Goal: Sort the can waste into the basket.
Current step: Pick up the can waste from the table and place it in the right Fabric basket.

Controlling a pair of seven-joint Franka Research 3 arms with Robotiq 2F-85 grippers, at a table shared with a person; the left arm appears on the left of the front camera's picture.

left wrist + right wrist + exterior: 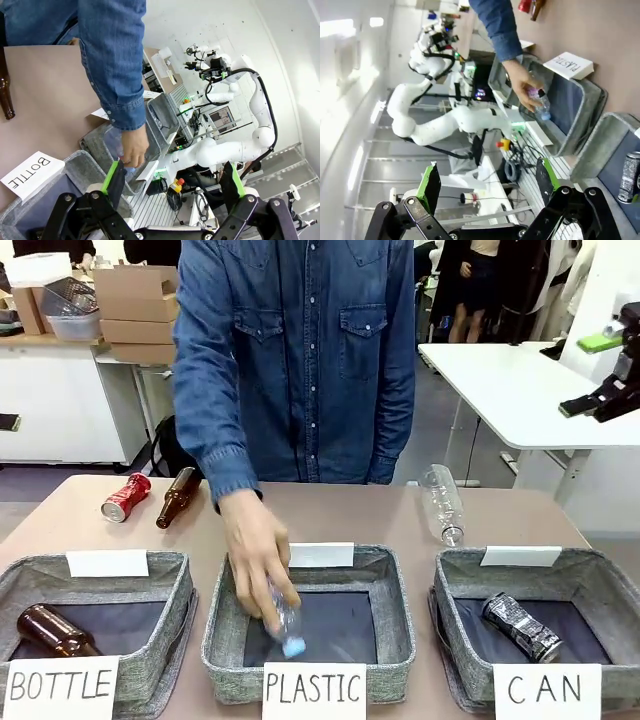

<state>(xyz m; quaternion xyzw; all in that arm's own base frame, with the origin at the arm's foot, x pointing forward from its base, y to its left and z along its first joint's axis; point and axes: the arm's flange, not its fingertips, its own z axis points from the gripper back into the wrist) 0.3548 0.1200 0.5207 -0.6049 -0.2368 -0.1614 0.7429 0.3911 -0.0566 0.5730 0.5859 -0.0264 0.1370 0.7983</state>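
CAN basket (pixel 452 615) sits near right on the bench (pixel 340 515). Dark can (pixel 521 626) lies inside it on the dark bottom, at a diag. Red can (pixel 126 497) lies on its side at far left of bench, just beside a brown bottle (pixel 177 497) and well apart from CAN basket.

Person's hand (pixel 255 545) reaches down into the middle PLASTIC basket (pixel 222 620) w/ a clear plastic bottle (pixel 285 625), blue cap lowest. BOTTLE basket (pixel 170 600), near left, has a second brown bottle (pixel 55 631) lying in it. A spare clear bottle (pixel 442 503) lies on bench at far right, behind CAN basket.

L pincer (pixel 173 175): jaws spread wide, nothing btwn them, up over the BOTTLE basket end of the bench. R pincer (pixel 486 174): also spread wide, empty, held up off to the right, clear of the bench.
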